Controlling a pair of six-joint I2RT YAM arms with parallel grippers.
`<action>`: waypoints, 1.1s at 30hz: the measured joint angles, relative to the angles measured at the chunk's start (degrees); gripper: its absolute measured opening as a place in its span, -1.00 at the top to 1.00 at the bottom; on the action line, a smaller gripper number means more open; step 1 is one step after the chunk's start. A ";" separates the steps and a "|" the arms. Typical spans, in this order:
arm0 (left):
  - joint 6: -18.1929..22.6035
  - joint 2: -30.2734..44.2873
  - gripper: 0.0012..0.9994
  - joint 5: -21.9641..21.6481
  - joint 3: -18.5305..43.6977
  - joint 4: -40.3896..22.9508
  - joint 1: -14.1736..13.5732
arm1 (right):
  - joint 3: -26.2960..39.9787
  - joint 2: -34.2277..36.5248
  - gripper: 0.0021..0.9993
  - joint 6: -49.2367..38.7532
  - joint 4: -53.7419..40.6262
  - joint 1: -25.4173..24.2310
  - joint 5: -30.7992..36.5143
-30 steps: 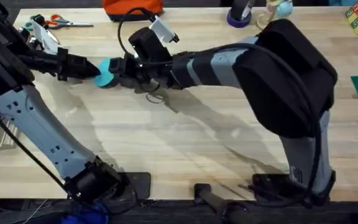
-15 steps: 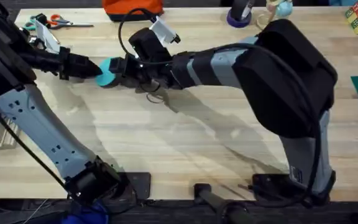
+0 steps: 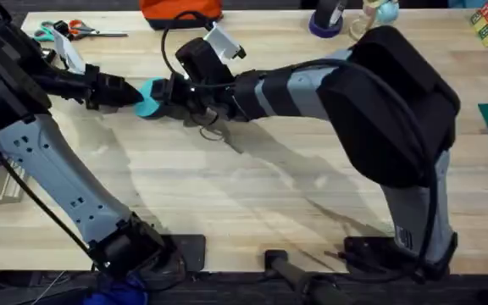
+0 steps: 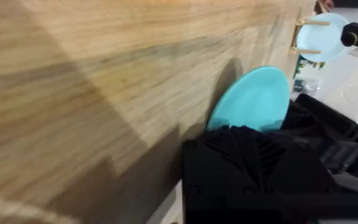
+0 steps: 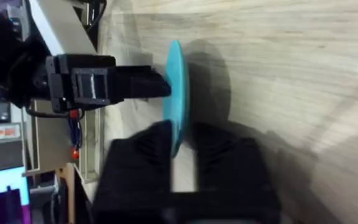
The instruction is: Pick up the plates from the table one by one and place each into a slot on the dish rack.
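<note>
Overhead: turquoise plate (image 3: 149, 96) on edge above counter (image 3: 252, 195), right pincer (image 3: 164, 95) closing on it; left pincer (image 3: 132, 94) touching, grip unclear.

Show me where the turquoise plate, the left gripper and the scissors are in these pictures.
plate (image 3: 149, 100), overhead view, on its visible turquoise face.
left gripper (image 3: 130, 95), overhead view, at its fingertips beside the plate.
scissors (image 3: 68, 30), overhead view, on the handles.
</note>
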 joint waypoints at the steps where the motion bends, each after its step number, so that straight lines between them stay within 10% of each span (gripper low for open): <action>1: 0.00 0.00 0.92 0.28 -0.23 0.01 0.00 | 0.00 -0.01 0.68 0.01 0.00 0.00 0.04; 4: 0.00 0.00 0.92 0.75 -0.51 0.06 0.07 | 0.00 -0.01 0.93 0.47 -0.10 -0.02 0.22; 33: -0.17 -0.61 0.92 -2.64 5.00 -2.55 -0.59 | 0.96 0.01 0.94 -6.41 -0.47 -2.52 -2.74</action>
